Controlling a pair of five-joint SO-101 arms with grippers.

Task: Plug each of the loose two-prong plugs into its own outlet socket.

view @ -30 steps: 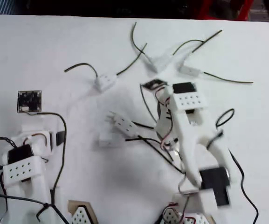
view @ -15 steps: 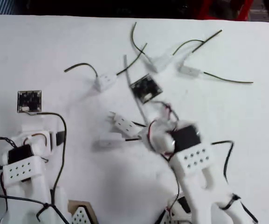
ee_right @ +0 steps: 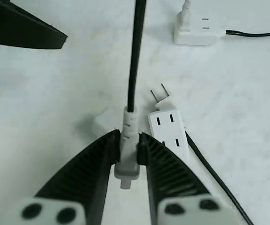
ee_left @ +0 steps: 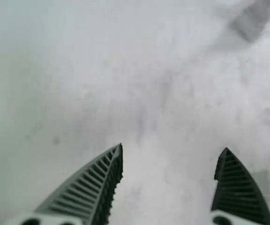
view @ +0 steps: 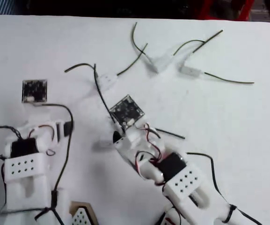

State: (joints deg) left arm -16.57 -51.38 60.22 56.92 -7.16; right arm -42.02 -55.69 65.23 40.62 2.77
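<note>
The white table (view: 247, 126) has broad bare room at far left and right. Near left, the left gripper (ee_left: 172, 150) hangs wide open and empty. At centre, the right gripper (ee_right: 127, 139) is clamped on one plug (ee_right: 126, 164), just beside one outlet socket (ee_right: 168, 132). Three corded pieces (view: 158, 63) lie far.

White table (view: 247, 136) under even light — dark room, red frame (view: 241, 8) behind.

White plug (ee_right: 127, 150) pinched between jaws (black cord (ee_right: 135, 56) attached); socket block (ee_right: 169, 132) just beside, seemingly unplugged.
</note>
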